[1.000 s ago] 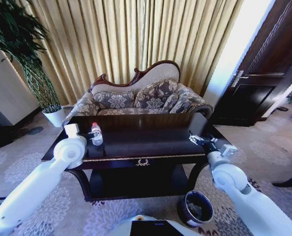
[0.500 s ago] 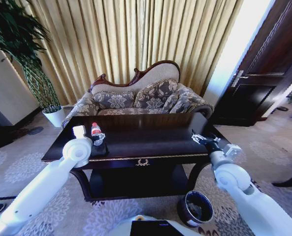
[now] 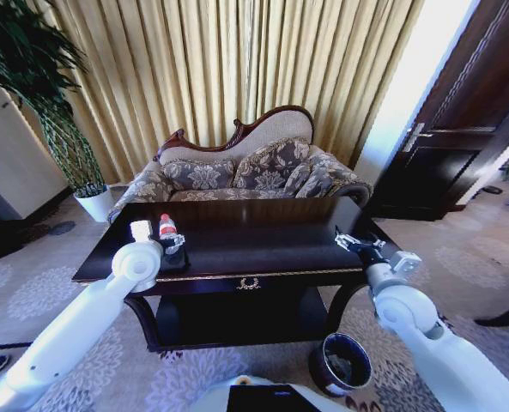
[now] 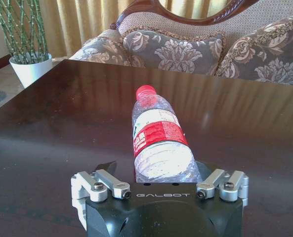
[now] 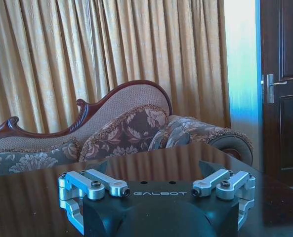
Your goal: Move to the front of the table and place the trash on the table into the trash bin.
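Note:
A clear plastic bottle (image 3: pixel 166 230) with a red cap and a red and white label lies near the left end of the dark glossy table (image 3: pixel 263 240). My left gripper (image 3: pixel 175 246) reaches over the table's front edge to it. In the left wrist view the bottle (image 4: pixel 158 140) sits between the spread fingers of the open left gripper (image 4: pixel 158 168). At the table's right end my right gripper (image 3: pixel 347 241) hovers open with nothing in it, as the right wrist view also shows (image 5: pixel 153 168). The dark round trash bin (image 3: pixel 340 365) stands on the carpet by the table's front right leg.
A patterned sofa (image 3: pixel 245 172) stands right behind the table, with gold curtains behind it. A white plant pot (image 3: pixel 95 204) sits at the left and a dark door (image 3: pixel 451 146) at the right. The table has a lower shelf (image 3: pixel 237 318).
My left arm has moved down, so the bottle now sits between its fingers. The right gripper has shifted slightly to the right.

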`<state>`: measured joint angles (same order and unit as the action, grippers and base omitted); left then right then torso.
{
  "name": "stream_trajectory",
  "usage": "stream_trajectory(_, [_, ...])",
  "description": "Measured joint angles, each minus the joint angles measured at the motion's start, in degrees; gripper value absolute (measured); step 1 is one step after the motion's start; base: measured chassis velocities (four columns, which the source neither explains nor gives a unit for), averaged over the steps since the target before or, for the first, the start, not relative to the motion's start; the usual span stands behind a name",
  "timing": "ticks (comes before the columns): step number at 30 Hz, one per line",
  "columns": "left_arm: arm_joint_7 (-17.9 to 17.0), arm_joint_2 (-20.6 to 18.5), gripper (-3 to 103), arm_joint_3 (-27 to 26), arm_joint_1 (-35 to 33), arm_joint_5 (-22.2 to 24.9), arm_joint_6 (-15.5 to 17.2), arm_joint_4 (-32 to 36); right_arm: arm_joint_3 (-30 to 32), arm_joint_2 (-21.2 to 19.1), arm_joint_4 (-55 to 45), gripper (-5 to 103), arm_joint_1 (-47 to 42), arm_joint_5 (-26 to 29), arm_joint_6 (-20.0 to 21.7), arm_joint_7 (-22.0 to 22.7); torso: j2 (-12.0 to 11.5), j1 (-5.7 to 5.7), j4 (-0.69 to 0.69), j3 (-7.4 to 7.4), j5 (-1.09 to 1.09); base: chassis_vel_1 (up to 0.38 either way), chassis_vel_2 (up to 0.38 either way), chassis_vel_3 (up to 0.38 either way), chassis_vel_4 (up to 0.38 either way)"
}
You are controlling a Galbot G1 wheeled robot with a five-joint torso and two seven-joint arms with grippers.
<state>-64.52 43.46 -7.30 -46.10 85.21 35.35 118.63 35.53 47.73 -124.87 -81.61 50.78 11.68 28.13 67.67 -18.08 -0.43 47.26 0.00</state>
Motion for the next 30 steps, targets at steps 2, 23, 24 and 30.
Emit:
stream_trajectory(2, [-0.29,-0.05,84,-0.27,-0.19,0.02,0.00,0.03,-0.11,0.22,-0.18,100,0.02,0.05,-0.08,0.02,0.00,0.00,0.00,0.00,0.00,0.000,0.000,0.000,0.000])
stream_trajectory(23, [11.89,-2.35,34,-5.27,-5.07,-13.44,-3.25,1.58,-1.28,-3.38,-1.20,100,2.02,1.21,-0.12,-0.26,0.00,0.00,-0.01,0.00,-0.01,0.000,0.000,0.000,0.000])
stream_trajectory(24, [17.17,-2.84,34,-7.75,-7.17,-17.67,-4.85,1.64,-2.56,-4.56,-0.74,100,3.46,1.21,-0.12,-1.18,0.00,0.00,-0.02,0.00,0.00,0.000,0.000,0.000,0.000])
stream_trajectory(30, [38.69,-4.70,34,-21.50,-20.91,-31.57,-14.22,4.11,-8.01,-7.79,1.01,100,10.14,2.53,0.37,-6.14,0.00,0.00,0.04,0.00,0.00,0.000,0.000,0.000,0.000])
